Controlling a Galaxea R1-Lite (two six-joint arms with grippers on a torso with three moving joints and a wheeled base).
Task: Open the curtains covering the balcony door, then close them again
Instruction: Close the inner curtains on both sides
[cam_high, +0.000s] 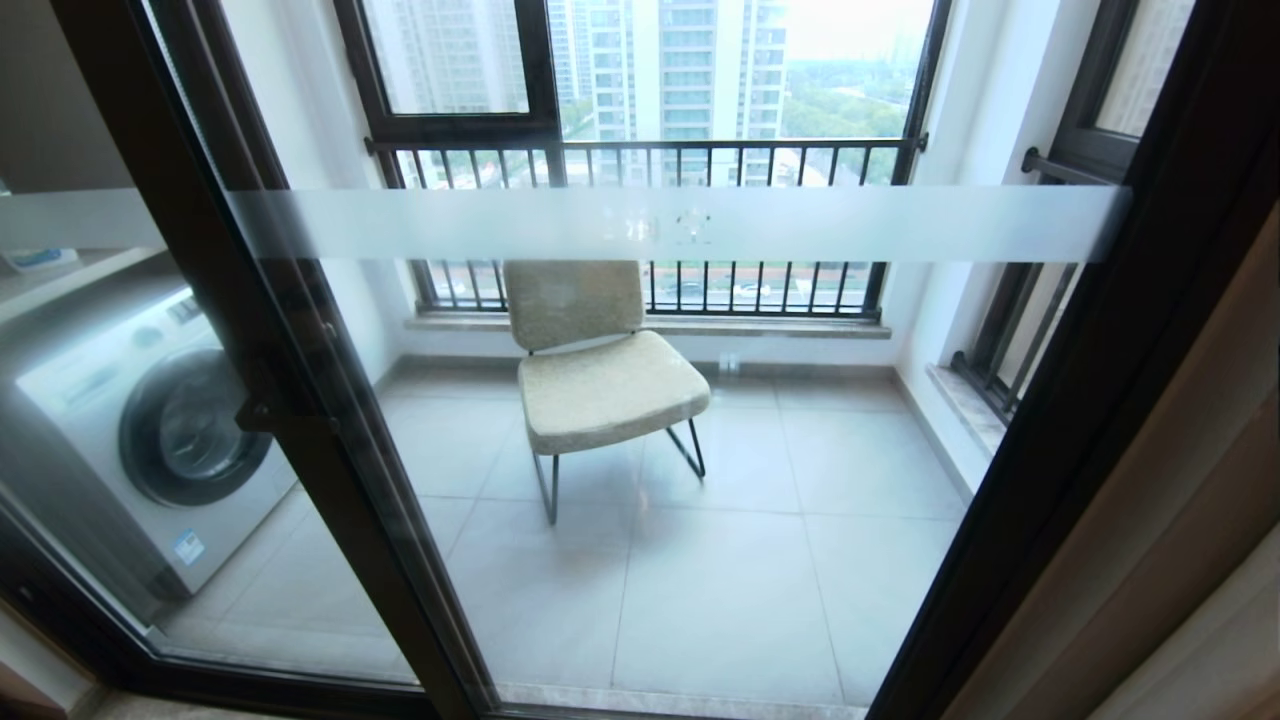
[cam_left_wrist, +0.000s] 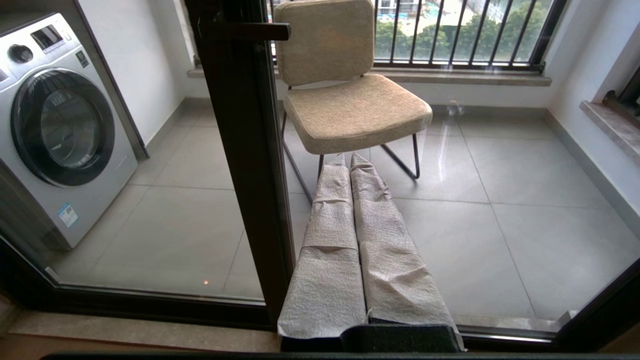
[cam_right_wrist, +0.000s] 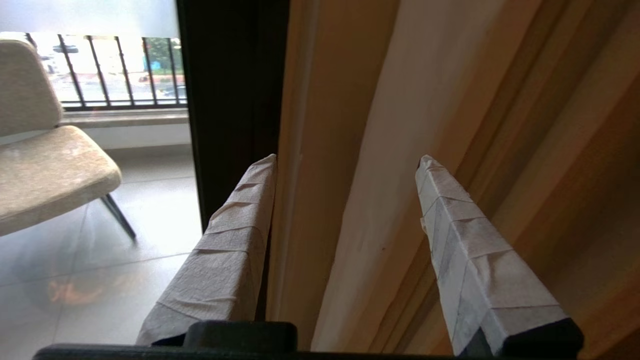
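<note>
curtains (cam_right_wrist: 450, 125) are bunched at the right edge of the balcony door (cam_high: 640, 450), cream-beige folds hanging just past the black frame. In the head view only a strip of them shows at the far right. Glass is fully uncovered, so the open half looks done; the close half is what's left, my read.

right pincer (cam_right_wrist: 345, 162) sits right at those folds, fingers spread wide. One wrapped finger (cam_right_wrist: 235, 220) lies against the edge where door frame meets fabric, the other is on the far side of the outer pleats. A band of drape stands between them, nothing pinched. Straddling the leading edge like that makes sense if the next move is to clamp and drag the cloth back across the glass. Neither arm shows in the head view.

left pincer (cam_left_wrist: 351, 160) is pressed together, both wrapped fingers flat against each other, holding nothing. It points at the glass low down near the middle door post (cam_left_wrist: 245, 150). Looks parked, kept out of the curtain's path.

Beyond the glass: chair (cam_high: 600, 360) mid-balcony, washing machine (cam_high: 160, 440) on the left, barred railing (cam_high: 640, 160) at the back windows. All behind the door, so none of it obstructs the drapes' travel.

Risk, as I see it: grabbing too few pleats and having the heavy fabric slip out.
</note>
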